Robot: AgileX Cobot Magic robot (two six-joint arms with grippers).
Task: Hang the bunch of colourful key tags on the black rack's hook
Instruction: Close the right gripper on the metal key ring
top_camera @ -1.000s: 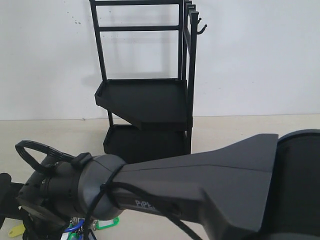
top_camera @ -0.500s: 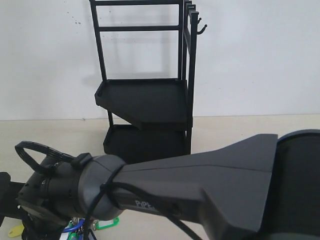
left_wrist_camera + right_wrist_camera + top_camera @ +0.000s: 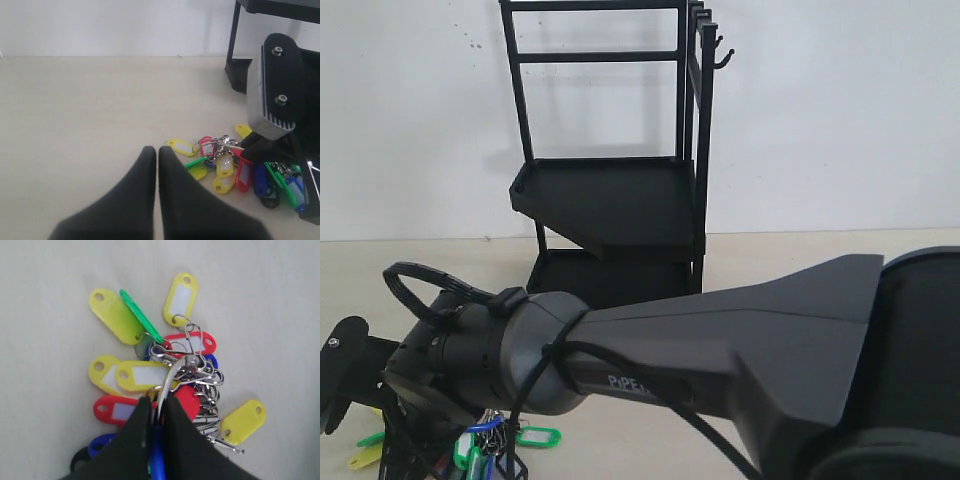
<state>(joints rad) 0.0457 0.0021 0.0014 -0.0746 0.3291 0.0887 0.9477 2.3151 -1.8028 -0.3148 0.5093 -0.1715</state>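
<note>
The colourful key tag bunch lies spread on the pale table, with yellow, red, green and blue tags on metal rings. My right gripper is shut on its blue loop and a ring, right over the tags. In the exterior view some tags show under the right arm's wrist at the lower left. My left gripper is shut and empty, a short way from the bunch. The black rack stands at the back. Its hook juts from the top right upright, bare.
The right arm fills the exterior view's foreground and hides much of the table. In the left wrist view the rack's leg stands just behind the bunch, and the right gripper's body looms over the tags. A white wall backs the table.
The right arm's wrist has risen and shifted right in the exterior view, and more tags now show beneath it. The rack has not moved.
</note>
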